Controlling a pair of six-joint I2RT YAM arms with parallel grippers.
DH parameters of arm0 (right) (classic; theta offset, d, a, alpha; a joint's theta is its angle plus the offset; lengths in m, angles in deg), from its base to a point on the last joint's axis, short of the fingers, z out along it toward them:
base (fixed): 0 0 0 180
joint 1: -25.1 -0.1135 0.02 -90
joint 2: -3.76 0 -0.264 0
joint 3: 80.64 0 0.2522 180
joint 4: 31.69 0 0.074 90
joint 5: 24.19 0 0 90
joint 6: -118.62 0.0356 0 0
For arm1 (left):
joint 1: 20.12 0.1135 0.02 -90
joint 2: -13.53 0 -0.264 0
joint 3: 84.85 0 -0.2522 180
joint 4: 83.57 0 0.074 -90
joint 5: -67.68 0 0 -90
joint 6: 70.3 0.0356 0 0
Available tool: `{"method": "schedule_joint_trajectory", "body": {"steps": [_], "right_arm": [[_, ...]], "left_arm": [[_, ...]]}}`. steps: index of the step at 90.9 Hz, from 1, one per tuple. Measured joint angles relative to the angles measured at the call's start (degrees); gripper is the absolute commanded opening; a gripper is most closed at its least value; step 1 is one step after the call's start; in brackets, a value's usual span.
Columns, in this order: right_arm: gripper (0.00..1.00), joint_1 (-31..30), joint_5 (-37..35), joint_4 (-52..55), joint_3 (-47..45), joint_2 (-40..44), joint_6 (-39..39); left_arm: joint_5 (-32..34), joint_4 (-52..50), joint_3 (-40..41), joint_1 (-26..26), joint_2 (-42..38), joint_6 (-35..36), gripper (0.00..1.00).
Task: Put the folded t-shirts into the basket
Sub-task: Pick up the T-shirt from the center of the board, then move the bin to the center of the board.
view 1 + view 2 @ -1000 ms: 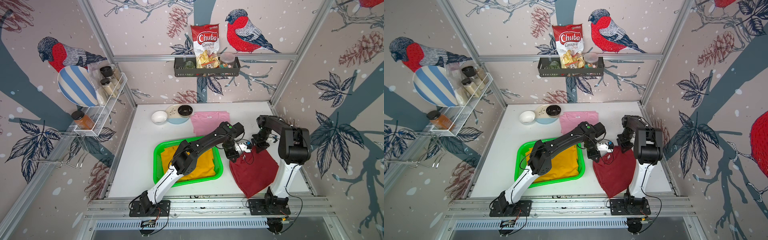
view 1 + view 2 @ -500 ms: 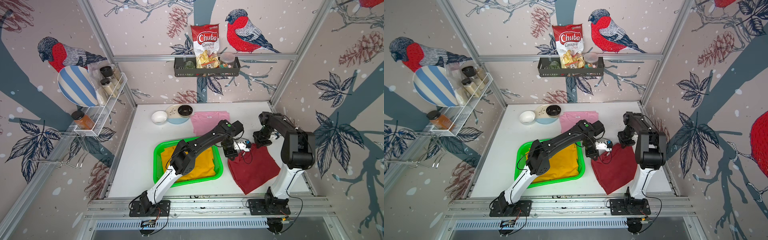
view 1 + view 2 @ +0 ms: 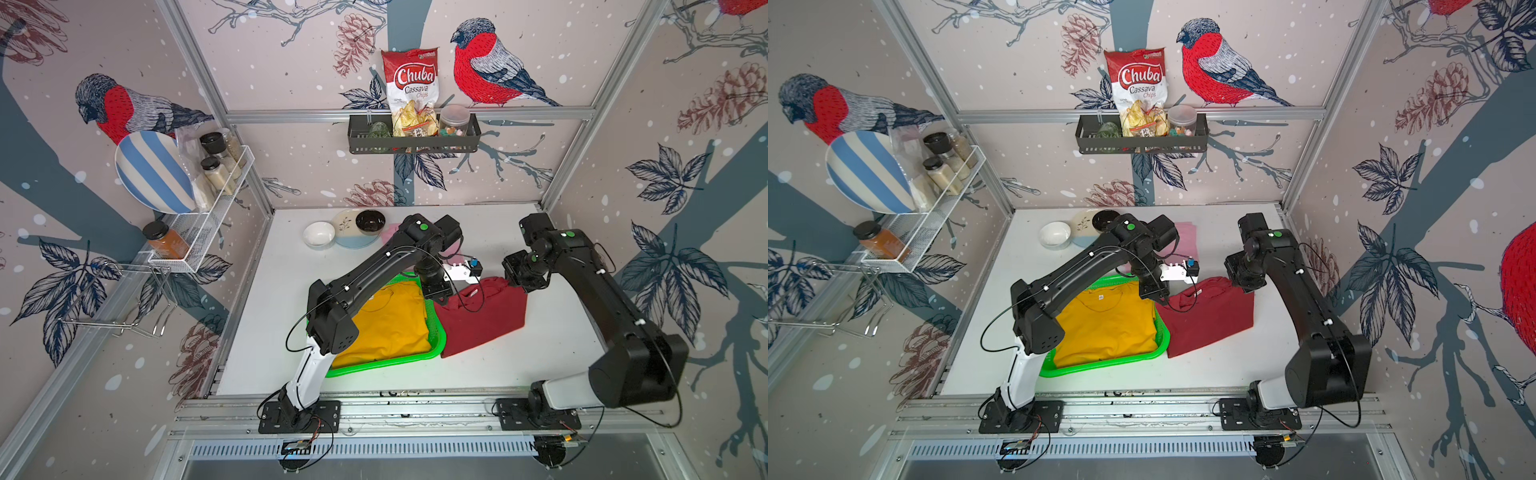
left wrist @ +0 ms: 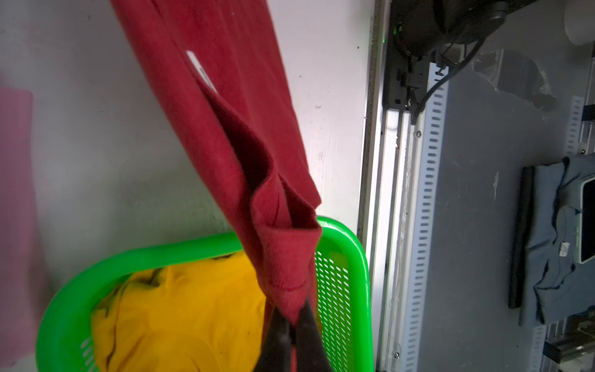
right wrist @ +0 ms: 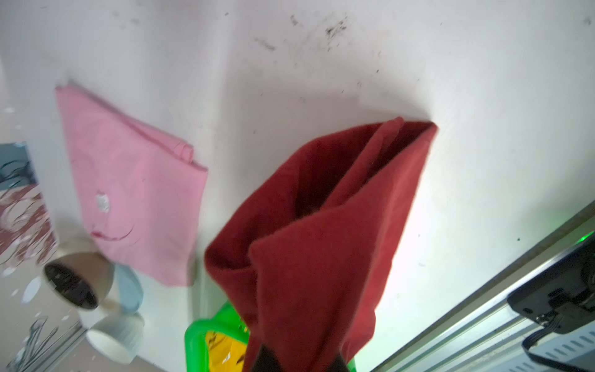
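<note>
The dark red t-shirt hangs by its far edge from both grippers, its near part still on the table beside the green basket. My left gripper is shut on the corner over the basket's right rim. My right gripper is shut on the other far corner. The mustard yellow t-shirt lies folded inside the basket. The pink t-shirt lies flat at the back of the table, mostly hidden by my left arm in both top views.
A white bowl and a plate with a black bowl sit at the back left of the table. A white wire rack juts from the left wall. A black shelf hangs on the back wall.
My right gripper has shut on the red shirt's corner. Both grippers have raised its far edge and pulled it left, up against the basket.
</note>
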Motion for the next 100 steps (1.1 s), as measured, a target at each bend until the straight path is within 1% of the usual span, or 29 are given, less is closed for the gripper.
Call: {"method": "schedule_joint_trajectory", "body": {"steps": [12, 25, 38, 49, 57, 64, 77, 83, 88, 100], "right_arm": [[0.01, -7.9, -3.0, 3.5, 6.5, 4.8, 4.4], [0.01, -14.3, -7.6, 8.2, 11.9, 7.5, 9.0], [0.0, -20.6, -12.3, 11.6, 14.2, 11.3, 13.9], [0.0, -29.1, -16.7, 12.8, 14.6, 12.5, 18.8], [0.0, -34.9, -19.0, 12.9, 14.8, 11.5, 22.4], [0.0, -40.0, -20.9, 12.3, 14.5, 9.9, 25.4], [0.0, -47.5, -22.2, 6.6, 10.8, 6.2, 31.0], [0.0, -49.9, -22.2, 3.8, 10.3, 3.0, 32.8], [0.02, -51.4, -22.1, 1.7, 10.6, 0.1, 34.0], [0.03, -52.0, -20.1, -2.4, 11.3, -6.4, 34.5]], "left_arm": [[-0.6, -3.8, 0.7, 0.1, -6.6, 0.0, 0.0], [-2.9, -5.2, 3.8, 0.1, -13.0, -0.8, 0.0], [-4.5, -5.2, 5.1, 0.1, -17.3, -2.0, 0.0], [-4.9, -5.2, 8.1, 0.1, -21.7, -2.2, 0.0], [-4.3, -5.2, 11.3, 0.1, -25.4, -2.5, 0.0], [-2.5, -5.2, 14.6, 0.7, -28.7, -3.2, 0.0], [1.9, -5.2, 21.7, 5.3, -34.8, -3.5, 0.0], [3.7, -5.2, 25.4, 8.2, -37.4, -3.4, 0.0], [4.5, -5.3, 28.9, 10.6, -39.6, -3.5, 0.0], [6.5, -5.3, 37.0, 15.4, -43.6, -2.8, 0.0]]}}
